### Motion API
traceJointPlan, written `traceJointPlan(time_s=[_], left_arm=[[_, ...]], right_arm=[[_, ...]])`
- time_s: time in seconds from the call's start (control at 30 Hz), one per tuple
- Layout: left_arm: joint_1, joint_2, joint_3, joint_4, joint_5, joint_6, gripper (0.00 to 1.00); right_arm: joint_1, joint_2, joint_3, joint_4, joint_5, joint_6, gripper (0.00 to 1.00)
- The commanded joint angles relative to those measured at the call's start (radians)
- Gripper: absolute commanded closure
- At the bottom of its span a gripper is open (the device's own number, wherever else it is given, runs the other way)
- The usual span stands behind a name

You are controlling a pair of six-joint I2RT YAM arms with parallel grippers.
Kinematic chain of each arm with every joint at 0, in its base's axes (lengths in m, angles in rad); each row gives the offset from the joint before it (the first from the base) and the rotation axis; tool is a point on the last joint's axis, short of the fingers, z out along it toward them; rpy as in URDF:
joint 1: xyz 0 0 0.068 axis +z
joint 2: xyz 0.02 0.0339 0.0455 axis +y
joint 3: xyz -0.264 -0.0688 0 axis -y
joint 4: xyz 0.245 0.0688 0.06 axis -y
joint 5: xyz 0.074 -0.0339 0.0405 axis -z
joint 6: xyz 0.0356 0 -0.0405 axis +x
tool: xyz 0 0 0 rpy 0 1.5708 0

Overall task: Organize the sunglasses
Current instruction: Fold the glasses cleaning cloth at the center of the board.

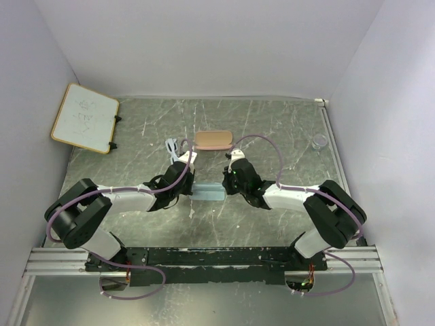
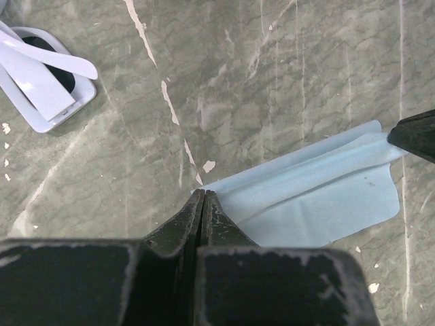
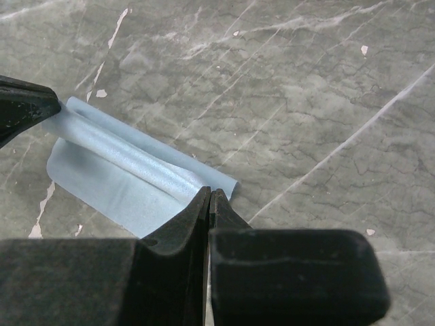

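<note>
The sunglasses point(image 1: 172, 146), thin and whitish, lie folded on the table left of the pink case point(image 1: 214, 140); in the left wrist view the sunglasses point(image 2: 42, 80) sit at the upper left. A pale blue cloth point(image 1: 208, 192) is stretched between both grippers. My left gripper point(image 1: 192, 186) point(image 2: 204, 194) is shut on the left corner of the cloth point(image 2: 319, 197). My right gripper point(image 1: 226, 187) point(image 3: 210, 193) is shut on the opposite end of the cloth point(image 3: 115, 173), which bunches into a raised fold running to the other fingertip point(image 3: 24, 105).
A small whiteboard point(image 1: 85, 117) leans at the back left corner. A small clear round object point(image 1: 319, 141) sits at the far right near the wall. White walls close in the marbled table point(image 1: 272, 129) on three sides.
</note>
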Motion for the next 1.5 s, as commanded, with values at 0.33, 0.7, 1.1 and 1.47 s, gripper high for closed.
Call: traceJointPlan(time_s=[0.33, 0.7, 1.1, 1.47], left_arm=[[-0.007, -0.002, 0.003, -0.020, -0.045, 0.005, 0.93], [-0.008, -0.012, -0.007, -0.009, -0.021, -0.002, 0.93], [-0.008, -0.015, -0.007, -0.003, -0.004, -0.002, 0.93], [-0.016, -0.025, -0.008, -0.007, 0.005, -0.002, 0.93]], right_arm=[[0.019, 0.015, -0.008, 0.013, 0.009, 0.008, 1.00], [0.018, 0.013, -0.007, 0.004, 0.036, 0.010, 1.00], [0.019, 0.015, -0.007, 0.002, 0.045, 0.008, 1.00], [0.019, 0.001, -0.016, 0.003, 0.029, 0.012, 1.00]])
